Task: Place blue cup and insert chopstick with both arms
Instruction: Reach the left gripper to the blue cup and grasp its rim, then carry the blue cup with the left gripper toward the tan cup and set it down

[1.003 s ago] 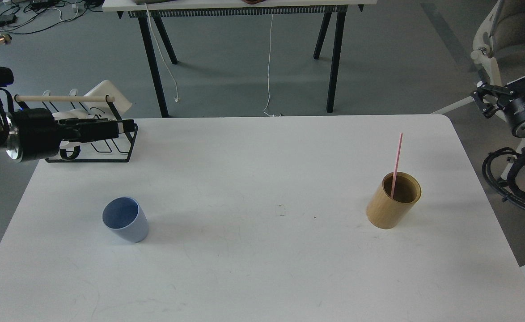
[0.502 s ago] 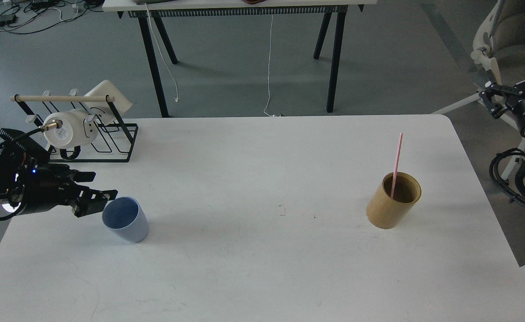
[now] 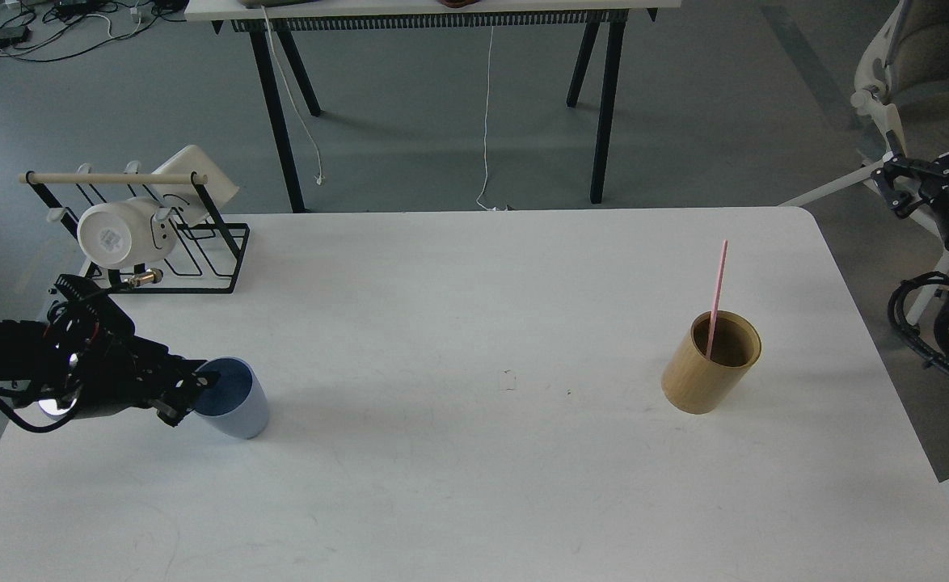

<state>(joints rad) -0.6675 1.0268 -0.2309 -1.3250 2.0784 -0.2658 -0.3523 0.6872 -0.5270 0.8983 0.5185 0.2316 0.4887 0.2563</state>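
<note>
The blue cup stands upright on the white table at the left. My left gripper comes in low from the left. Its jaws are at the cup's left rim, the upper finger over the rim's edge. I cannot tell if it touches the cup. The pink chopstick stands leaning in a tan bamboo-coloured cylinder at the right. My right gripper hangs off the table's right side, jaws apart and empty, well away from the stick.
A black wire rack with a pale wooden rod and a white mug stands at the table's back left corner. A second table stands behind on the grey floor. A chair base is at the right.
My left arm has swung down from the rack to the table and closed in on the blue cup's left rim. My right gripper has drifted slightly right. Cup and stick have not moved.
</note>
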